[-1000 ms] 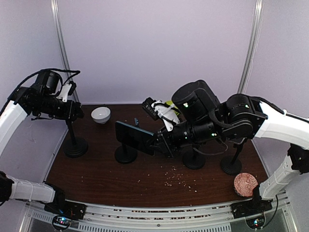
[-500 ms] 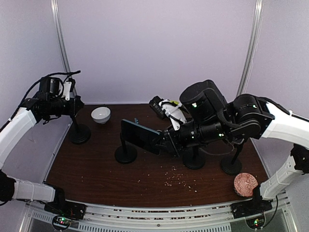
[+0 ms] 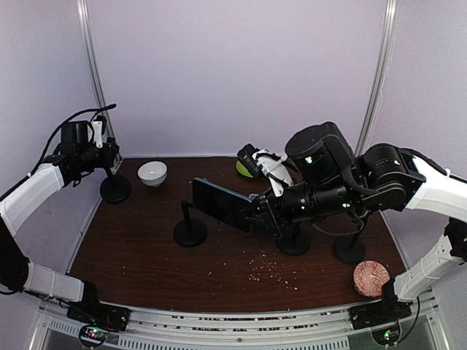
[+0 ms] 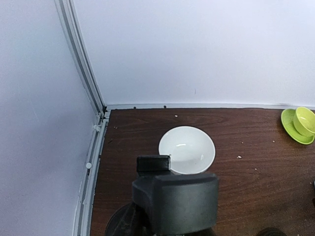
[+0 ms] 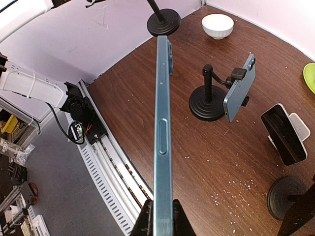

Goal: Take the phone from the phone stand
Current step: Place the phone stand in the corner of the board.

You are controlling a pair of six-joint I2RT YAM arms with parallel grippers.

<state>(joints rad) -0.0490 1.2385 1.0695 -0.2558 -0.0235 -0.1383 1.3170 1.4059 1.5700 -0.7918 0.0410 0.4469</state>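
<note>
Right gripper (image 3: pixel 257 213) is clamped tight on the blue phone (image 3: pixel 219 203), holding it in the air just right of the phone stand (image 3: pixel 190 232), apart from it. A second phone (image 5: pixel 239 88) is clipped on that stand. Left gripper (image 3: pixel 104 157) sits atop another stand (image 3: pixel 115 188) far left, and its jaws are closed on it.
</note>
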